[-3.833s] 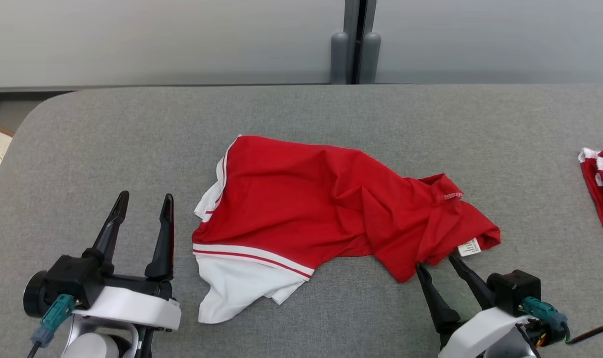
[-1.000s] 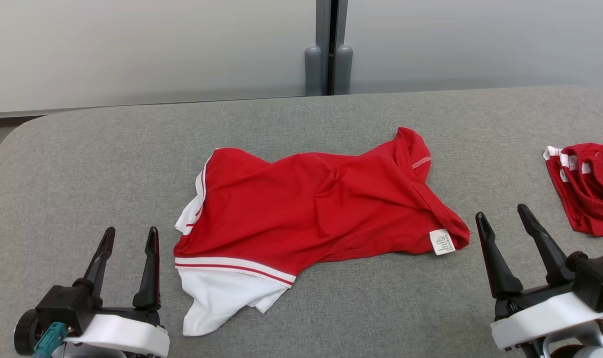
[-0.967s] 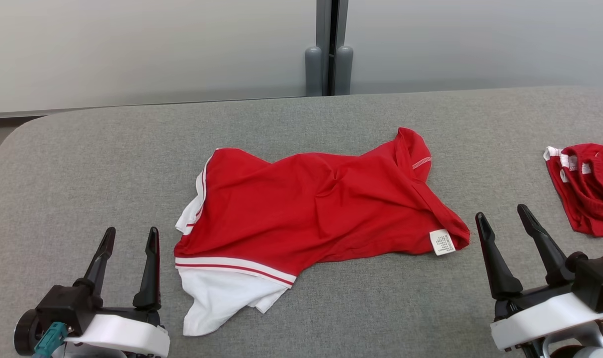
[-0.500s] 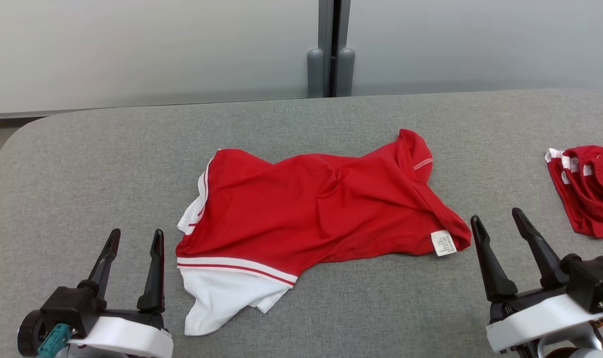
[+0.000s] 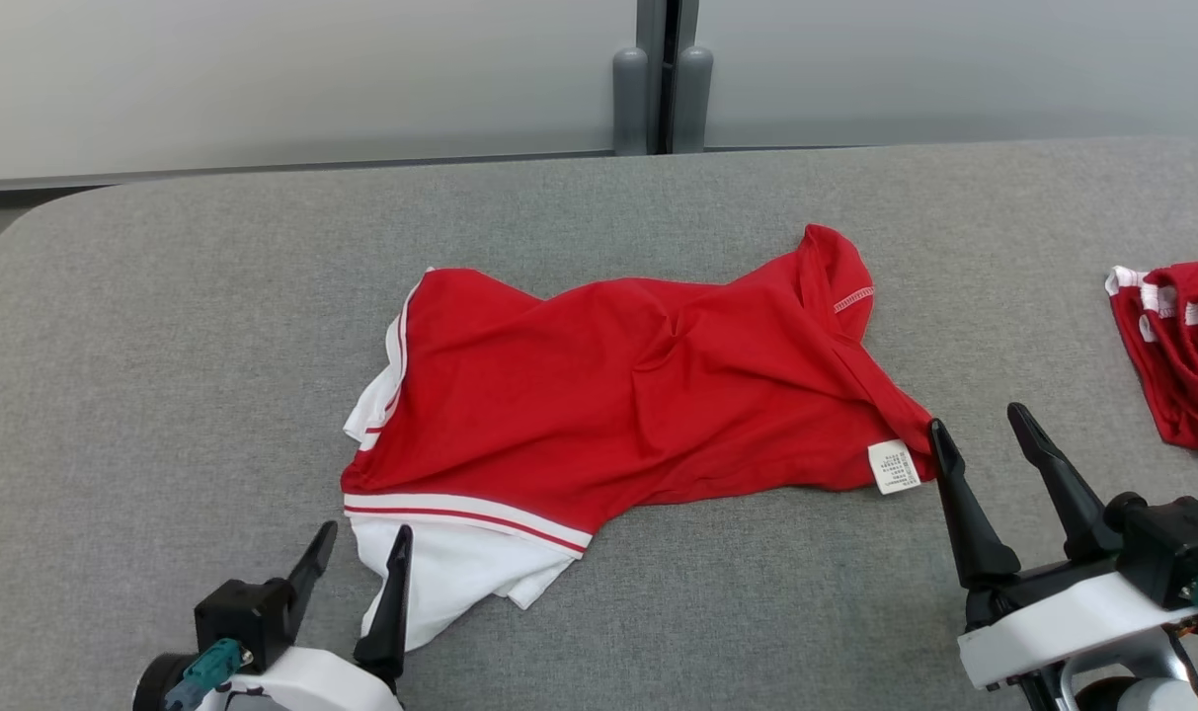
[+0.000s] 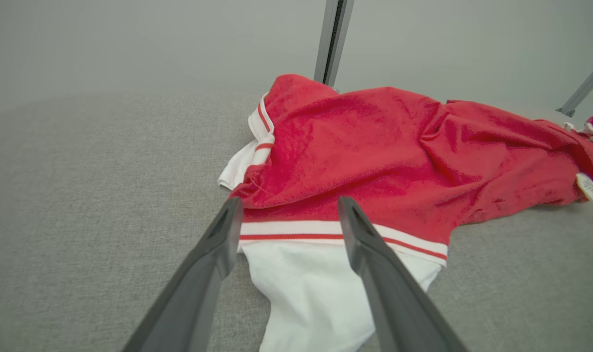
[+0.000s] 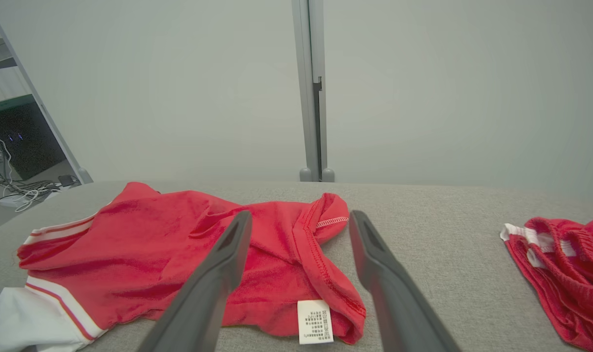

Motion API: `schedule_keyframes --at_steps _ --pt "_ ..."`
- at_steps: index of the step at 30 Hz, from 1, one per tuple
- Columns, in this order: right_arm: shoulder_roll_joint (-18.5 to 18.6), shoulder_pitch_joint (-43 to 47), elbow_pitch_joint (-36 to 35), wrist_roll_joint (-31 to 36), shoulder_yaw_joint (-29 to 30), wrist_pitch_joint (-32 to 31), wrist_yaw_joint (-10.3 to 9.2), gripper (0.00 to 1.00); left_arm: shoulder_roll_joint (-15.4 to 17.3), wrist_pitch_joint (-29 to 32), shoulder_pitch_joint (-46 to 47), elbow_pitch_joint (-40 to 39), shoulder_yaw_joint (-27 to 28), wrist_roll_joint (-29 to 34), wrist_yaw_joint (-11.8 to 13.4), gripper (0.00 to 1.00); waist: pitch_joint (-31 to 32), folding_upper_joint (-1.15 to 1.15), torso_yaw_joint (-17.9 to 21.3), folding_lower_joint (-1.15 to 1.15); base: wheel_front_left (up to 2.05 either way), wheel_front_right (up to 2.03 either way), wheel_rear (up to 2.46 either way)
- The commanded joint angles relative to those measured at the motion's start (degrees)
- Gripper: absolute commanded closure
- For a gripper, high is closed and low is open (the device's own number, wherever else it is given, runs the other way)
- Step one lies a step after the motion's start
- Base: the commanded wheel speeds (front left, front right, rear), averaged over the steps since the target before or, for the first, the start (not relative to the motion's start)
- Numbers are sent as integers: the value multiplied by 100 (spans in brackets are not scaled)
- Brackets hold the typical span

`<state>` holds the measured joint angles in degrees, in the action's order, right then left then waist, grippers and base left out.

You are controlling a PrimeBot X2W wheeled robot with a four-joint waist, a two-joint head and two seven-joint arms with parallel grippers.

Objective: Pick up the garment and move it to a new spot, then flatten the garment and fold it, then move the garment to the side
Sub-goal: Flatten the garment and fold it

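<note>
Garment (image 5: pixel 638 395) lies ungripped; left pincer (image 5: pixel 366 531) and right pincer (image 5: pixel 977 419) gape wide, empty

A second crumpled red-and-white cloth (image 5: pixel 1176 346) lies on the grey padded table (image 5: pixel 164 326), off to the right of the right claw (image 5: pixel 976 417), with a grey post (image 5: pixel 648 30) far beyond its fingertips.

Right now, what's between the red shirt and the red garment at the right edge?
Bare grey tabletop, with the open right gripper beside the shirt corner, per the head view.
</note>
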<state>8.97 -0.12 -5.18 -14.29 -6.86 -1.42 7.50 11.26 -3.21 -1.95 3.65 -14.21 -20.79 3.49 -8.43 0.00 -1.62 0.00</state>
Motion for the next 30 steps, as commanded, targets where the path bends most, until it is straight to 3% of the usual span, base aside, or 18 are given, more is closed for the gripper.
schedule_keyframes --at_steps 1,11,12,13,14,23,30 --pt "25 -65 13 -46 -13 34 -3 0 -33 118 -55 233 -21 -124 -51 0 -99 0 37 0 0 0 0" --pt "51 -92 67 -79 75 50 -3 0 -170 699 -240 982 -109 -586 -210 0 -276 0 5 0 0 0 0" --pt "51 -99 79 -85 82 49 -3 0 -162 765 -239 1015 -141 -614 -240 36 -278 0 -4 0 0 0 0" --pt "59 -109 92 -88 100 47 -3 0 -168 757 -225 1008 -144 -646 -260 81 -283 0 -11 0 0 0 0" --pt "73 -114 120 -85 124 44 -3 0 -172 744 -207 998 -145 -659 -278 100 -284 0 -17 0 0 0 0" --pt "219 -68 841 -153 331 -41 -3 0 -99 683 23 832 -168 -609 -293 100 -358 0 -103 0 0 0 0" --pt "339 -680 1763 -212 113 138 -3 0 -130 589 285 857 -196 -590 -334 100 -635 0 -155 0 0 0 0"
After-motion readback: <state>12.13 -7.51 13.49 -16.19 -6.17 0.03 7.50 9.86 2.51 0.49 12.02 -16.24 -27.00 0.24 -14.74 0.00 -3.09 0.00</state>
